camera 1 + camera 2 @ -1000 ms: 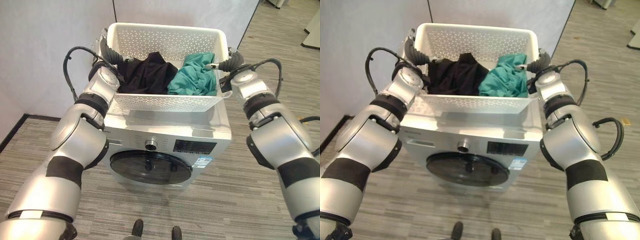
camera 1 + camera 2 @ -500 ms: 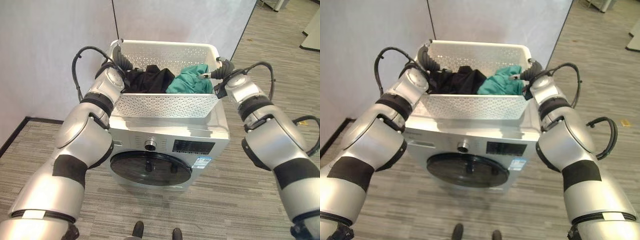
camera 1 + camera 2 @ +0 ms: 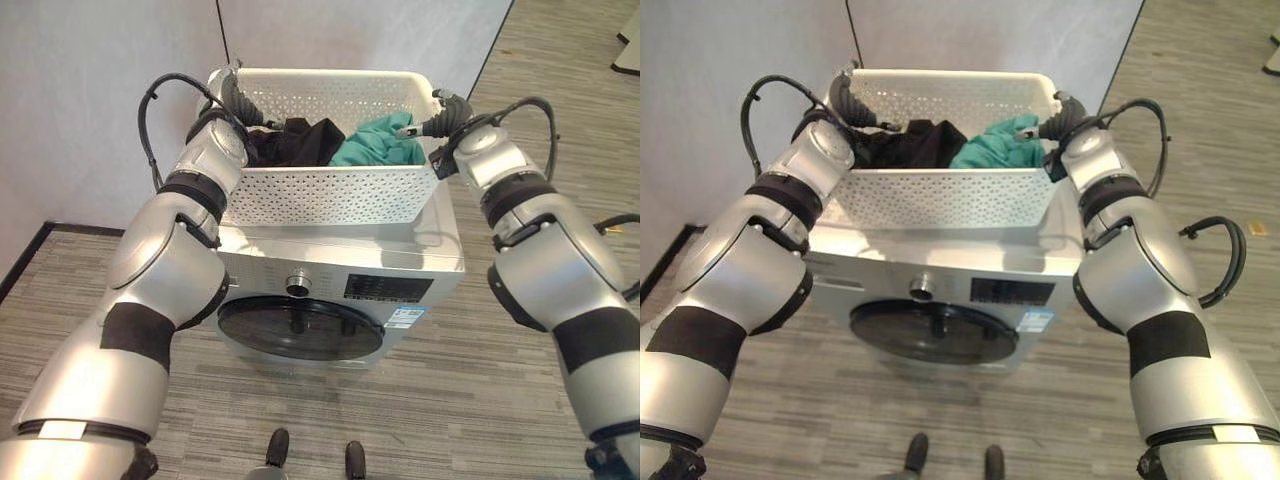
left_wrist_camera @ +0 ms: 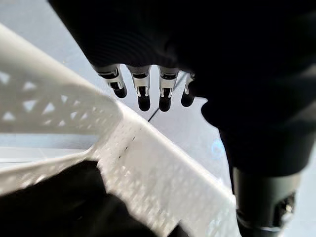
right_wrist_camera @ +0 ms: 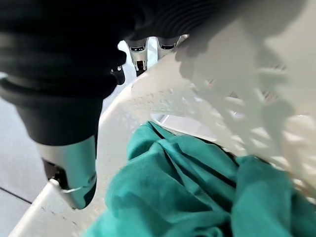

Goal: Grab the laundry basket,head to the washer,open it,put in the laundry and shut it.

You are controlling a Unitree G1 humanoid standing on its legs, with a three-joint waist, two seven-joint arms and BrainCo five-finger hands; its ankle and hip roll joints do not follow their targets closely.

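1. The white perforated laundry basket (image 3: 325, 190) is held up just above the washer (image 3: 340, 270), between the two hands, toward its back, close to the wall (image 3: 90, 100). Judgement: rigid but thin plastic; its walls will flex if you squeeze, so take it by the rim at the two short ends, not by the long sides.
2. Inside lie a black garment (image 3: 290, 142) on the robot's left side and a teal garment (image 3: 380, 148) on its right. Judgement: soft, light, apt to drape and snag on the perforations; pinch a bunched fold and lift clear of the rim.
3. The left hand (image 4: 148, 91) is at the basket's left end: thumb inside, fingers (image 4: 144, 98) hanging past the rim outside, only loosely bent. It bears its end of the basket without a closed grip.
4. The right hand (image 5: 74, 168) mirrors it at the right end, thumb inside just beside the teal cloth, fingers beyond the rim; it likewise bears its end without a closed grip.
5. The round washer door (image 3: 300, 330) on the front is closed. Judgement: you need a free hand for it, so leave the basket settled first.
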